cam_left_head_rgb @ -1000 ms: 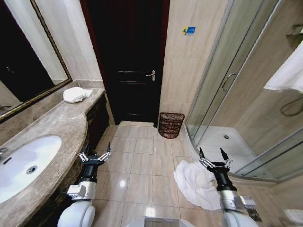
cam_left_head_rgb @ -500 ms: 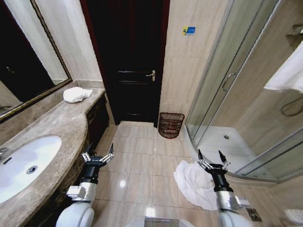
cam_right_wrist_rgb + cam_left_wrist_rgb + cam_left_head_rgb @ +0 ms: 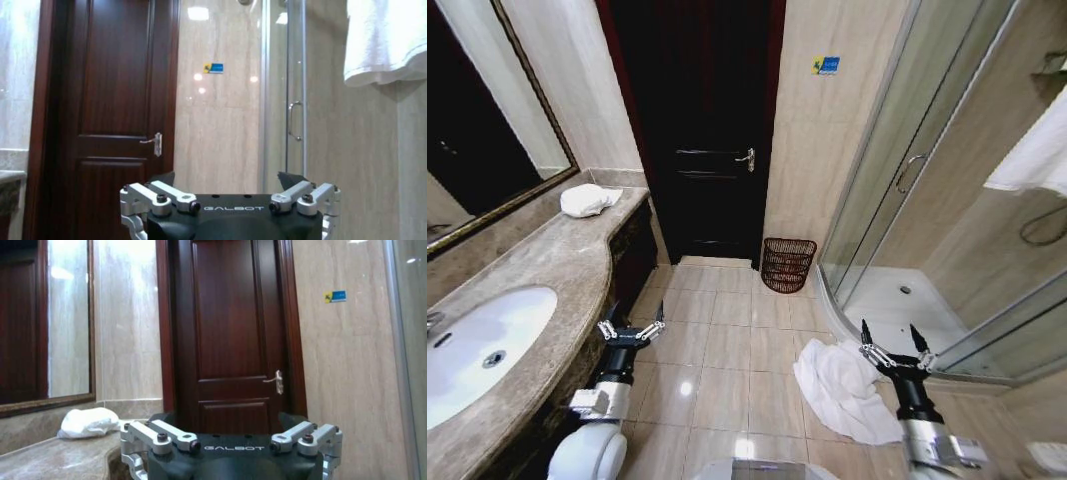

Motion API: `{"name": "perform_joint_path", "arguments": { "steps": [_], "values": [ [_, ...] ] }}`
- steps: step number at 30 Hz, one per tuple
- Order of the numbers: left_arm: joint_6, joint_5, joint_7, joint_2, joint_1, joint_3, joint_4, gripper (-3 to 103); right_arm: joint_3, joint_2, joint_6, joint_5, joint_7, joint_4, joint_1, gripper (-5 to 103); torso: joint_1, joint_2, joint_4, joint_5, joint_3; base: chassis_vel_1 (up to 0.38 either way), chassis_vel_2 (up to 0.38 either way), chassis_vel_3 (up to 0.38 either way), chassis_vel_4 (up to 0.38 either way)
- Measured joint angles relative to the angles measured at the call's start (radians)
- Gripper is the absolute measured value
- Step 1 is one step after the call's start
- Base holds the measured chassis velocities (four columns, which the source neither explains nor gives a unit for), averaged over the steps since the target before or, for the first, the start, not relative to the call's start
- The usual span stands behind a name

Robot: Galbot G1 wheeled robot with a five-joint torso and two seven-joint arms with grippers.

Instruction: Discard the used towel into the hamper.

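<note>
A crumpled white towel (image 3: 842, 390) lies on the tiled floor near the shower's curved sill. The hamper (image 3: 787, 264), a dark reddish-brown wire basket, stands on the floor against the far wall beside the door. My right gripper (image 3: 890, 341) is open and held above the towel's right edge, with nothing between its fingers. My left gripper (image 3: 632, 324) is open next to the vanity's front edge, well left of the towel and holding nothing.
A marble vanity (image 3: 537, 290) with a sink (image 3: 477, 350) runs along the left; a folded white towel (image 3: 587, 199) lies at its far end. A dark wooden door (image 3: 712, 130) closes the far wall. The glass shower enclosure (image 3: 927, 200) fills the right, with a white towel (image 3: 1037, 150) hanging.
My right gripper has shifted to the right and slightly lower, from over the towel's right part toward its right edge. The left gripper has barely moved. The towel lies as before.
</note>
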Motion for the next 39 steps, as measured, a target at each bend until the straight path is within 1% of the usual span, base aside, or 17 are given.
{"name": "perform_joint_path", "arguments": {
  "steps": [3,4,6,7,8,11,14,20,26,31,36,39],
  "values": [
    [0.001,-0.002,-0.009,-0.002,0.005,0.0,-0.002,100,-0.017,0.0,-0.035,-0.041,-0.004,-0.002,0.031,100,0.0,0.0,0.0,0.0,0.0,0.0,0.0,0.0,0.0],
    [0.001,-0.002,-0.009,-0.002,0.005,0.0,-0.002,100,-0.017,0.0,-0.035,-0.041,-0.004,-0.002,0.031,100,0.0,0.0,0.0,0.0,0.0,0.0,0.0,0.0,0.0],
    [0.001,-0.001,-0.015,-0.005,0.014,-0.001,-0.013,100,-0.031,0.0,-0.07,-0.068,-0.01,0.006,0.06,100,0.0,0.0,0.0003,0.0001,0.0,0.0,0.0,0.0,0.0],
    [0.001,0.003,-0.015,-0.008,0.014,-0.001,-0.013,100,-0.033,0.0,-0.086,-0.073,-0.014,0.013,0.069,100,0.0,0.0,0.0003,0.0001,0.0,0.0,0.0,0.0,0.0],
    [0.001,0.003,-0.015,-0.008,0.014,-0.001,-0.013,100,-0.033,0.0,-0.086,-0.073,-0.014,0.013,0.069,100,0.0,0.0,0.0003,0.0001,0.0,0.0,0.0,0.0,0.0],
    [0.002,0.027,-0.015,-0.02,0.007,0.003,-0.006,100,-0.036,0.0,-0.144,-0.074,-0.02,0.032,0.092,100,0.0,0.0,0.0001,0.0,0.0,0.0,0.0,0.0,0.0],
    [0.003,0.033,-0.015,-0.027,0.007,0.013,-0.004,100,-0.031,0.0,-0.164,-0.069,-0.035,0.039,0.094,100,0.0,0.0,0.0001,0.0,0.0,0.0,0.0,0.0,0.0],
    [0.006,0.044,-0.014,-0.022,0.002,0.025,-0.001,100,-0.017,0.0,-0.16,-0.061,-0.06,0.03,0.079,100,0.0,0.0,0.0,0.0,0.0,0.0,0.0,0.0,0.0],
    [0.01,0.045,-0.014,-0.011,0.0,0.022,-0.001,100,-0.016,0.0,-0.126,-0.061,-0.061,0.008,0.072,100,0.0,0.0,0.0,0.0001,0.0,-0.01,0.021,0.019,-0.016],
    [0.003,0.058,-0.012,-0.022,-0.005,0.031,0.015,100,-0.013,0.0,-0.107,-0.064,-0.059,0.007,0.06,100,0.0,0.0,-0.0001,-0.0001,0.0,-0.13,0.11,0.111,-0.116],
    [0.001,0.059,-0.012,-0.021,-0.001,0.032,0.014,100,-0.012,0.0,-0.098,-0.065,-0.058,0.003,0.059,100,0.0,0.0,0.0002,0.0001,0.0,-0.154,0.147,0.144,-0.152],
    [-0.003,0.059,-0.012,-0.017,0.0,0.027,0.009,100,-0.013,0.0,-0.093,-0.065,-0.057,0.006,0.057,100,0.0,0.0,-0.0001,0.0,0.0,-0.143,0.134,0.149,-0.147]
  ]
}}
